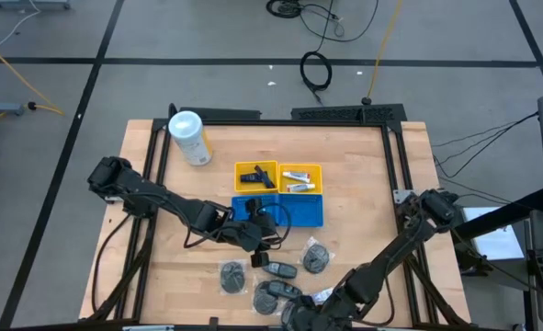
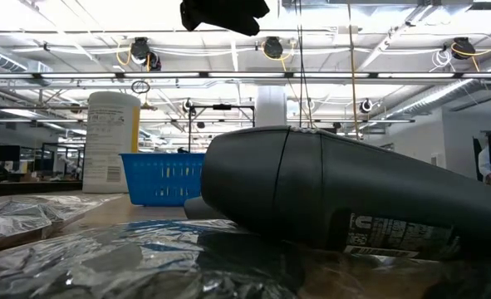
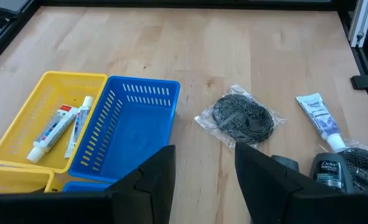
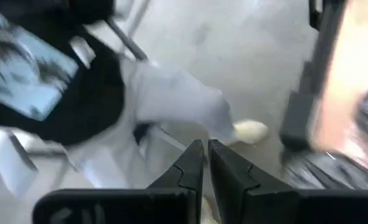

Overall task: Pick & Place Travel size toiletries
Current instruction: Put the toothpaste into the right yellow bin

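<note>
Bench (image 1: 161, 276) of pale wood is seen from above, framed by dark rails. Largest item noted: a white canister (image 1: 188, 137) with a yellow label, standing near the far left corner. At the middle, a yellow tray (image 1: 278, 166) is set touching a blue basket (image 1: 310, 211) on its near side. Two small white tubes (image 3: 54, 130) are lodged in one yellow compartment; two black pieces are lodged in the other.

Left hand (image 1: 261, 246) is held just off the near edge of the blue basket, its two fingers (image 3: 155, 180) parted with nothing seen between them. Right hand (image 4: 205, 163) is placed at the bench's near edge, beyond the toiletries; its fingers are pressed together and no item is seen in them. Past them, in the wrist view, floor and a blurred person's clothing are seen.

Toiletries are scattered on the near middle of the bench: grey round wrapped pieces (image 1: 317, 256), one more (image 1: 231, 277) to the left, a dark bottle (image 1: 279, 269) between them, and a white tube (image 3: 317, 116) beside another wrapped piece.
</note>
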